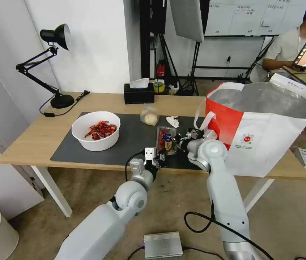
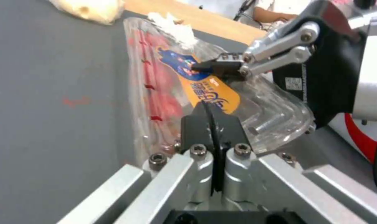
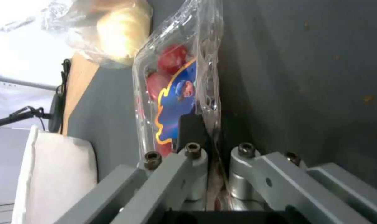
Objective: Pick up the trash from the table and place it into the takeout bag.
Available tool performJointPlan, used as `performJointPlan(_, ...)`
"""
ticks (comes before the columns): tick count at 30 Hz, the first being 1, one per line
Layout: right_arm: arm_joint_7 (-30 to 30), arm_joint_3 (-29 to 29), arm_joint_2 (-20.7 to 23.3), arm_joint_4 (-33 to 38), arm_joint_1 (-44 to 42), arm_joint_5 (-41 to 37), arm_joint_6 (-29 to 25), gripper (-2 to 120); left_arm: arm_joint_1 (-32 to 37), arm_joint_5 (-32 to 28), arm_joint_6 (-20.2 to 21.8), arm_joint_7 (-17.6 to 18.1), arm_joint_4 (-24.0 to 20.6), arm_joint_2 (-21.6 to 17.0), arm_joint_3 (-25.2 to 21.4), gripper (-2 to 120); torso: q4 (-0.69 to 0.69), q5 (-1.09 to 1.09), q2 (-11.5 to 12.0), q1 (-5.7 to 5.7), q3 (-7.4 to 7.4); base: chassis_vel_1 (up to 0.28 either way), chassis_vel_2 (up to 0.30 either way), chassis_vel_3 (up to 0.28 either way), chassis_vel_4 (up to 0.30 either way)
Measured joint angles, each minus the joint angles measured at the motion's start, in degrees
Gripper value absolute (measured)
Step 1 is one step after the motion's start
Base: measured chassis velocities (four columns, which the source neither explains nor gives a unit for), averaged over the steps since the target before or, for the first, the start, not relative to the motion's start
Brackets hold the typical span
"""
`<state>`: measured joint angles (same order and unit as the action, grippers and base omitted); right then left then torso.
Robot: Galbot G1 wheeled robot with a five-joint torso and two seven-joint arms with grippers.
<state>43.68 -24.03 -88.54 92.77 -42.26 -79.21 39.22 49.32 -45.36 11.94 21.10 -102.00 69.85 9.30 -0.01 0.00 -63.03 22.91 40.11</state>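
Right hand pinched the clear tray point(image 1: 166, 139) w/ fingers pressed together: left hand point(image 2: 213, 124) empty near edge, right hand point(image 3: 205, 133) bag-side, prob. to steady flimsy plastic for takeout bag point(image 1: 268, 137).

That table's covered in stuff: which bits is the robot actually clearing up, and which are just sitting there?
Part of the job:
- clear plastic tray, pinched by right gripper
- white bowl of red shells
- bagged beige lump
- crumpled tissue
- takeout bag

Just lying about:
- black desk lamp
- black tissue box
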Motion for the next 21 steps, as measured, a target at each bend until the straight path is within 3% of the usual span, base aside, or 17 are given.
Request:
performJointPlan(11, -0.19, -0.07, -0.15, -0.24, 0.27, 0.07, -0.02, 1, 2.53, -0.15, 0.08, -0.43, -2.98, -2.53, -2.93, 0, 0.00, 0.00, 0.00, 0.00, 0.00, 0.000, 0.000, 0.000, 0.000)
performJointPlan(21, -0.77, 0.60, -0.39, -0.50, 0.73, 0.08, -0.06, 1, 8.37, 0.13, -0.50, -1.38, -7.61, -5.68, -9.60, 0, 0.02, 0.00, 0.01, 0.01, 0.00, 0.000, 0.000, 0.000, 0.000)
